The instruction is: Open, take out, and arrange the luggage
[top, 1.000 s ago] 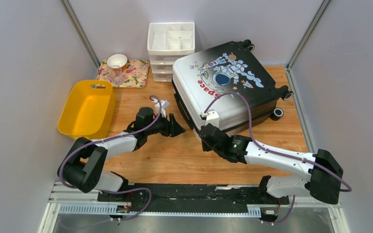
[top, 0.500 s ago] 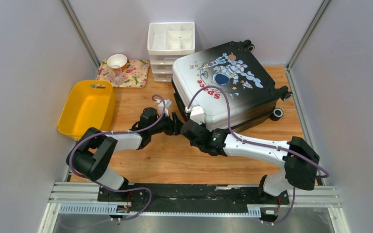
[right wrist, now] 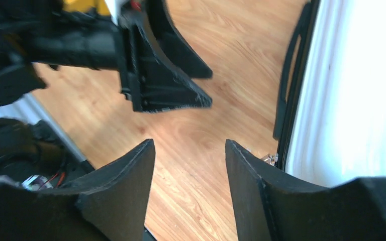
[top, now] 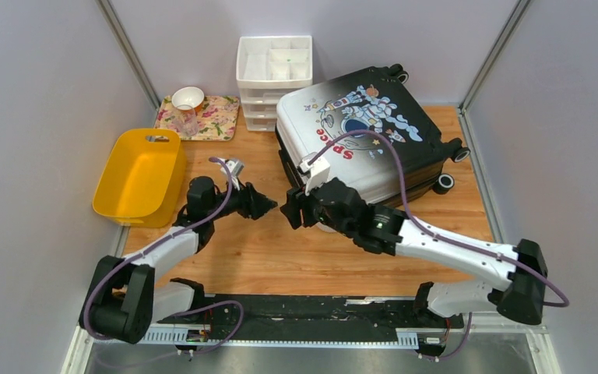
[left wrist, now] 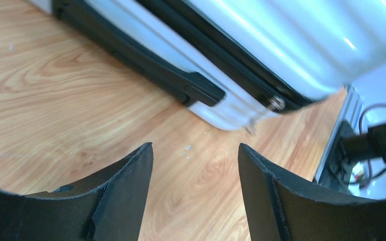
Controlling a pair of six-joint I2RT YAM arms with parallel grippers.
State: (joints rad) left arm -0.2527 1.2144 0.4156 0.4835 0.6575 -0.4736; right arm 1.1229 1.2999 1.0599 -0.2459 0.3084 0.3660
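**A:** How do the grippers stand?

**B:** The left gripper (left wrist: 195, 150) is spread wide. Its own camera shows only bare wood between the fingers. The right gripper (right wrist: 189, 145) is spread too, and empty.

**A:** Where are they relative to each other?

**B:** From overhead they point at each other, tips near but apart. They sit well above the table (top: 280, 257), just off the near-left corner of the suitcase (top: 374, 132). The right wrist camera shows the same thing up close: the left gripper's black fingers lie straight ahead of its own, with wood between them.

**A:** And the suitcase itself?

**B:** It lies flat on the right rear part of the table, with the lid down on the lower half. The astronaut print faces up and the wheels are toward the far right. Only the overhead view shows the print and wheels.

**A:** What do the wrist views add?

**B:** The left wrist camera looks along the suitcase's side. It shows a black handle (left wrist: 181, 83) low on the shell and a small metal zipper pull (left wrist: 276, 104) at the rounded corner. I cannot tell whether the zipper is undone.

**A:** Anything further out?

**B:** Overhead, a yellow bin (top: 140, 175) sits at the left edge. A white drawer unit (top: 274, 70) stands at the back, just beside the suitcase. Left of that is a flowered tray (top: 210, 121) with a white bowl (top: 188, 97) and a clear glass (top: 187, 122) on it. The right wrist view catches only a sliver of the bin.
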